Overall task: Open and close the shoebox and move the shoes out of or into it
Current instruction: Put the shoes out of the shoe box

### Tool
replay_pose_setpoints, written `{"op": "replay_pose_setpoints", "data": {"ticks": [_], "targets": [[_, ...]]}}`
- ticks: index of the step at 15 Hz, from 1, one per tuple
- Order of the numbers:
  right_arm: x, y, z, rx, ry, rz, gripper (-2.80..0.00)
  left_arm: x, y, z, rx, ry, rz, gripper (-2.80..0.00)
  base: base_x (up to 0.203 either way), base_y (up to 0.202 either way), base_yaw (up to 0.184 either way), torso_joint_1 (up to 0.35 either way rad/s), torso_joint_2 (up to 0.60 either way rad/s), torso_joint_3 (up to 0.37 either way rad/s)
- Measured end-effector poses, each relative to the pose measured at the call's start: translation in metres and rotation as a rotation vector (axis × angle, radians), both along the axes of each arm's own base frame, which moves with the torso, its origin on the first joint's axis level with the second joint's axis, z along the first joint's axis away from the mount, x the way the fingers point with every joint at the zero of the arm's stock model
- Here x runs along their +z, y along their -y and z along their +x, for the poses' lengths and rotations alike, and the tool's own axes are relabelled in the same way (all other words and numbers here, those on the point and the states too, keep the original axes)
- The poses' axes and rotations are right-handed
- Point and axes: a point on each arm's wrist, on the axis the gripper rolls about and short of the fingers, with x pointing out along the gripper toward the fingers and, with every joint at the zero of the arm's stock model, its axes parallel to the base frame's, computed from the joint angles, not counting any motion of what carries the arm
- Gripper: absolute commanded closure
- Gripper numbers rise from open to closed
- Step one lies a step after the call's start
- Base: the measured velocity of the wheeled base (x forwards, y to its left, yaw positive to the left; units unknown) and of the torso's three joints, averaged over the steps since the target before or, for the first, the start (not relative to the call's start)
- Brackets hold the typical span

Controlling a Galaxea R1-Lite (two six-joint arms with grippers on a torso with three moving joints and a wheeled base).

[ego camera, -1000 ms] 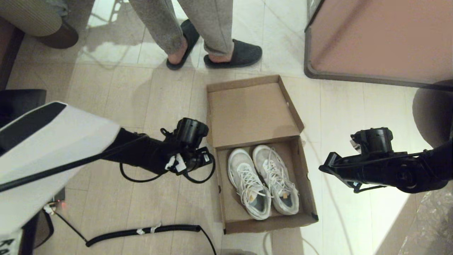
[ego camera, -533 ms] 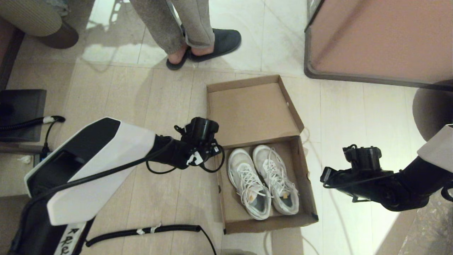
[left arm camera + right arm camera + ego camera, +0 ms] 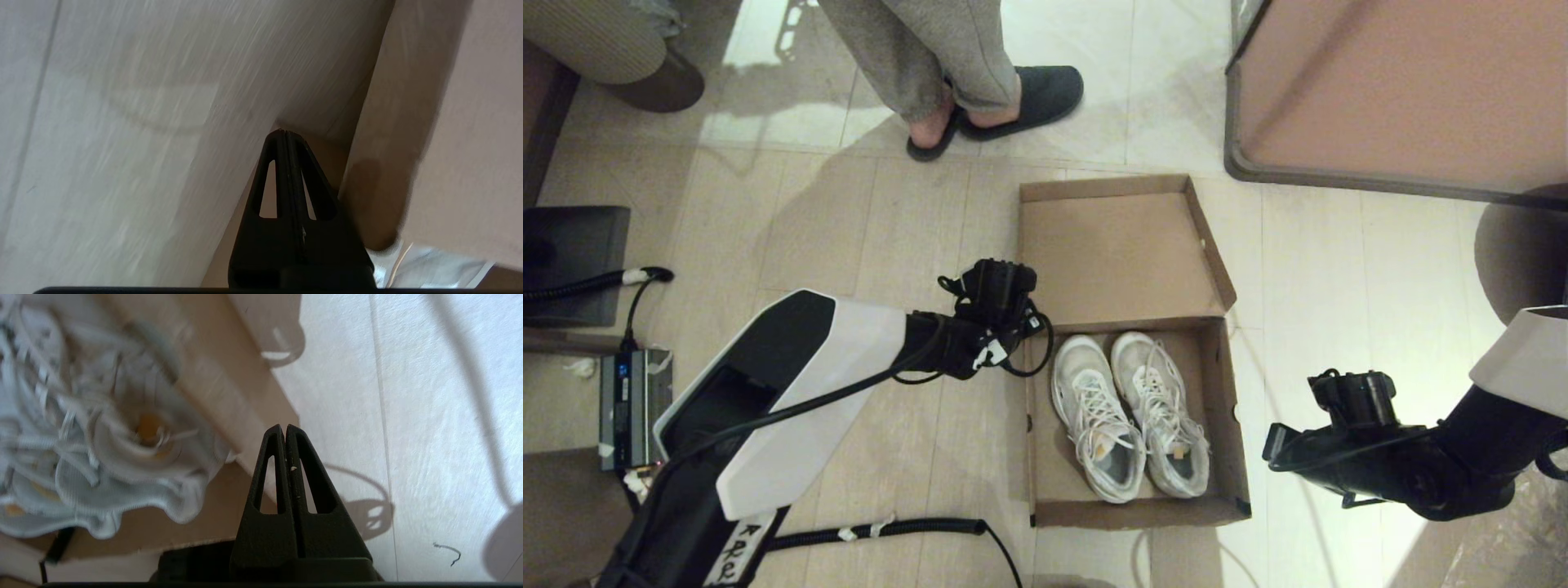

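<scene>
shoes (image 3: 102,449) blurred, person cut off

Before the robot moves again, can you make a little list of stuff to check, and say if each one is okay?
1. Shoebox lid open: ok.
2. Both shoes inside, side by side: ok.
3. Left gripper shut and empty, beside the box's left wall: ok.
4. Right gripper shut and empty, outside the box's right wall: ok.
5. Person's feet beyond the lid, apart from it: ok.
6. Shoes free to lift, laces not snagged: cannot tell.
</scene>
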Motion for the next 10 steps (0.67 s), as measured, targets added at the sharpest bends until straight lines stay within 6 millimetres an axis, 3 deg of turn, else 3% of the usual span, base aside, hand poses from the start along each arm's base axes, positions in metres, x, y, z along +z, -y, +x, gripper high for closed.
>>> {"op": "replay_pose_setpoints", "data": {"ticks": [6, 10], "targets": [[0.001, -0.007, -0.017, 0.026, -0.028, -0.003, 0.00, 0.002, 0.003, 0.003, -0.012, 0.056, -0.035, 0.00, 0.000, 0.000, 0.000, 0.000, 0.00, 0.000], [0.013, -0.012, -0.036, 0.048, -0.020, -0.007, 0.00, 0.000, -0.009, -0.009, 0.016, 0.005, 0.005, 0.00, 0.000, 0.000, 0.000, 0.000, 0.00, 0.000]]}}
